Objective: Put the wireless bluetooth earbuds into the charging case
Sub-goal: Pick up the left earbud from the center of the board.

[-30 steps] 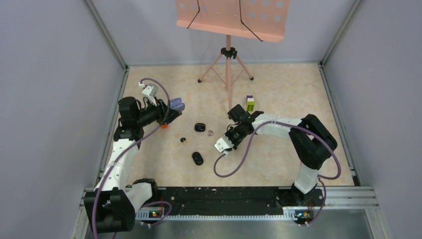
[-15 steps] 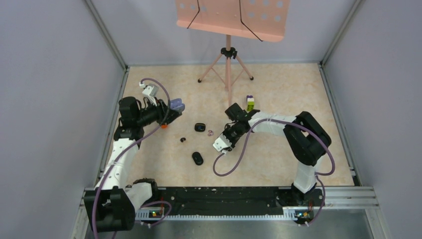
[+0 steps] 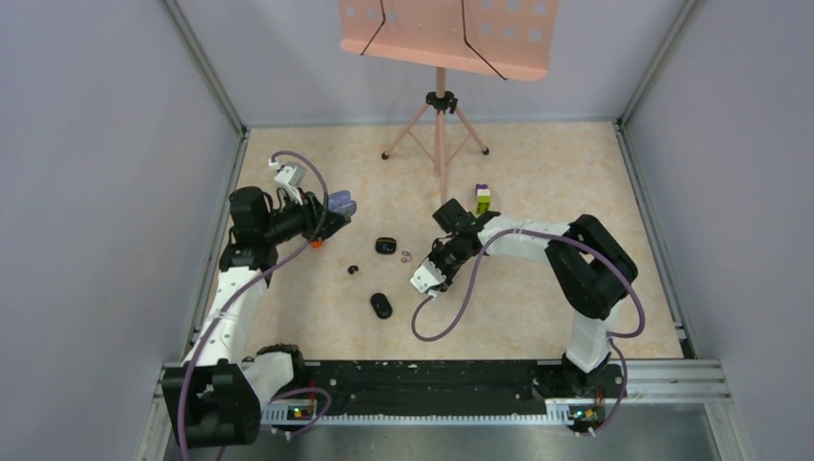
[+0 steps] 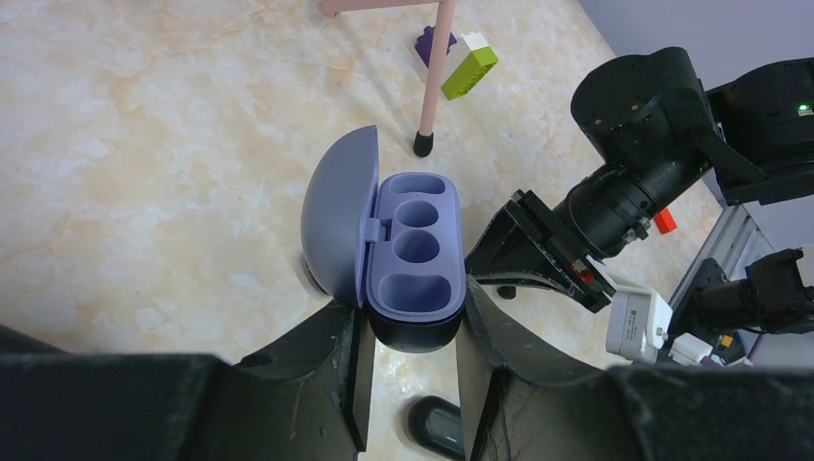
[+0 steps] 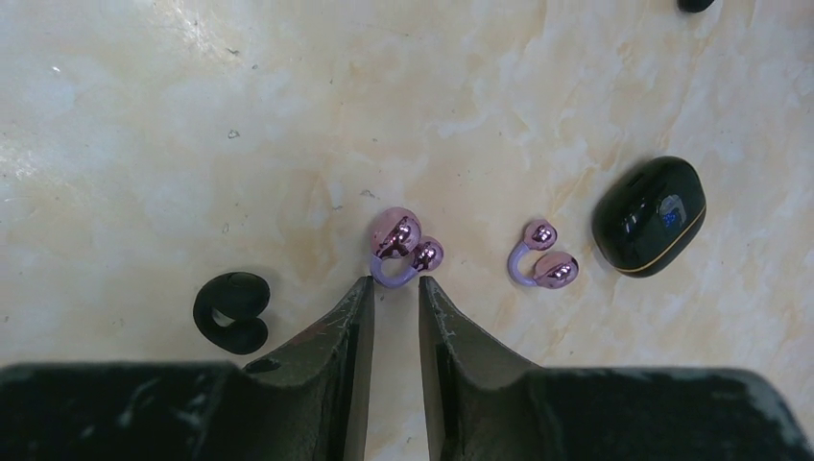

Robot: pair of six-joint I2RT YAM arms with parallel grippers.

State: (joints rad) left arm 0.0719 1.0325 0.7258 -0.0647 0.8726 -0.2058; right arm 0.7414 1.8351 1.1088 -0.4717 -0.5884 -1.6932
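The worktop (image 3: 538,192) has free room through the middle; only the music stand (image 3: 440,125) occupies the far edge. The right arm (image 3: 523,238) has barely shifted and is still moving, bringing the right pincer (image 5: 395,283) onto a purple earbud (image 5: 398,248). Its jaws are narrowly apart, tips flanking the band, and I cannot tell whether they nip it. The left pincer (image 4: 413,327) stays clamped on the open lilac charging case (image 4: 415,245), whose sockets are empty. Pickup looks imminent. The second purple earbud (image 5: 542,256) lies just beside the first.

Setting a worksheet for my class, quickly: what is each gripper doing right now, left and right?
Left gripper: closed on the open purple charging case.
Right gripper: closing on a pale purple earbud at its tips.
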